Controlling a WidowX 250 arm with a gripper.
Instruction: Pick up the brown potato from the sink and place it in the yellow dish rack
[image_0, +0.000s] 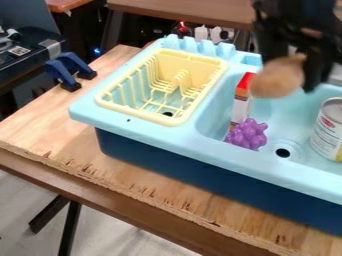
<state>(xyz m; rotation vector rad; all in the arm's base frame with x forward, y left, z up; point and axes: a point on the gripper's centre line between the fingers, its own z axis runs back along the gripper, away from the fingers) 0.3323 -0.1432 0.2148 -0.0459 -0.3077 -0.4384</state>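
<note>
Pinching a tan, rounded object (278, 77) above the sink basin (287, 122), near the red-topped box (241, 102), the black gripper (292, 67) seems to have something light, firm and fairly smooth, liable to roll or slip unless squeezed evenly across its widest middle

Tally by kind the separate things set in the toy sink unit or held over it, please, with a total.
Rack: 1
Box: 1
Grapes: 1
Can: 1
Brown lump, at the hand: 1
Total: 5
</note>
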